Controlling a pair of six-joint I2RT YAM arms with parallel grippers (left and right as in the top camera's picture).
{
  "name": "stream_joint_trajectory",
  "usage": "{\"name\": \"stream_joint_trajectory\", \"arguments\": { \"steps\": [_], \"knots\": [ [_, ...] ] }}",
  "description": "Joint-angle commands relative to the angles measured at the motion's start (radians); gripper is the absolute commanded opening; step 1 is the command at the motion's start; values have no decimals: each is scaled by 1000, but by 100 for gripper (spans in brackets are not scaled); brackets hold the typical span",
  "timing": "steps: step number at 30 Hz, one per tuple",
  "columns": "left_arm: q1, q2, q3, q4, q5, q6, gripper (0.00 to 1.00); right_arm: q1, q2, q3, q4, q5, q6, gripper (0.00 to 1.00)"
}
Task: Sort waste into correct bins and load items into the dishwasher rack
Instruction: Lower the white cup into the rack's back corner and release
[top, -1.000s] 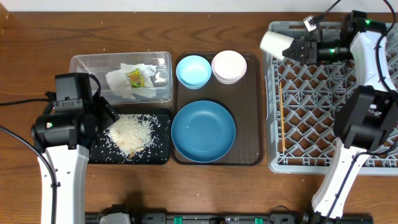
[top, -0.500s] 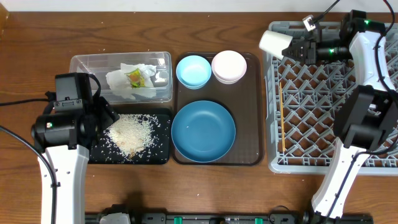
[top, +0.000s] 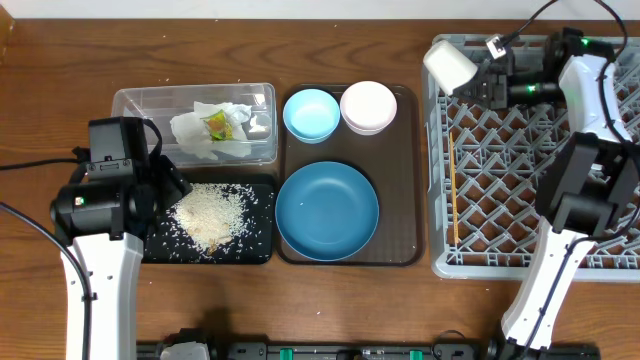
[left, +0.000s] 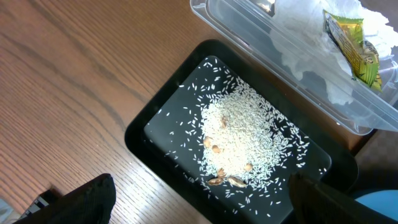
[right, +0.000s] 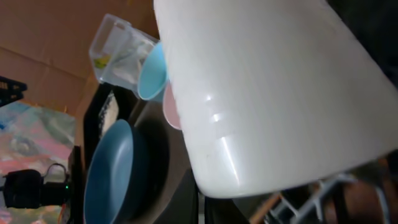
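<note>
White cup (top: 449, 66) lies tilted on its side in the air over the far left corner of the rack (top: 436, 200), which fills the right edge of the table. The right gripper (top: 472, 76) has hold of the cup from the right. Its fingers are hard to make out against the dark arm, and in the right wrist view the cup's wall (right: 273, 93) fills most of the picture and leaves only their dark tips showing at the bottom edge. Chopsticks (top: 455, 190) lie in the rack along its left side, partly lost among the pegs. A brown tray (top: 410, 200) at the table's middle carries the plate (top: 327, 211) at its near end, with the blue bowl (top: 311, 114) and pink bowl (top: 368, 107) side by side at its far end. Left of it, the clear tub (top: 140, 100) holds the napkin (top: 195, 130) with the wrapper (top: 216, 124) on top, and the black tray (top: 260, 250) just nearer holds a heap of rice (top: 210, 215) with stray grains around it. The left gripper (left: 199, 208) hangs above the black tray's left end with its fingers spread wide and nothing between them. Only their dark tips show, cut off at the bottom edge of the left wrist view.
</note>
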Motion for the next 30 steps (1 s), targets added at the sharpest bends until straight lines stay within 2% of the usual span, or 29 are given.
{"name": "stream_joint_trajectory", "arguments": {
  "steps": [1,10,20,30],
  "knots": [
    [5,-2,20,-3,-15,-2,91,-16,27,-4,-14,71,-10,1],
    [5,-2,20,-3,-15,-2,91,-59,27,-4,-25,116,30,2],
    [5,-2,20,-3,-15,-2,91,-106,14,-3,-84,172,120,15],
    [5,-2,20,-3,-15,-2,91,-37,-156,-3,-72,233,284,15]
  ]
}}
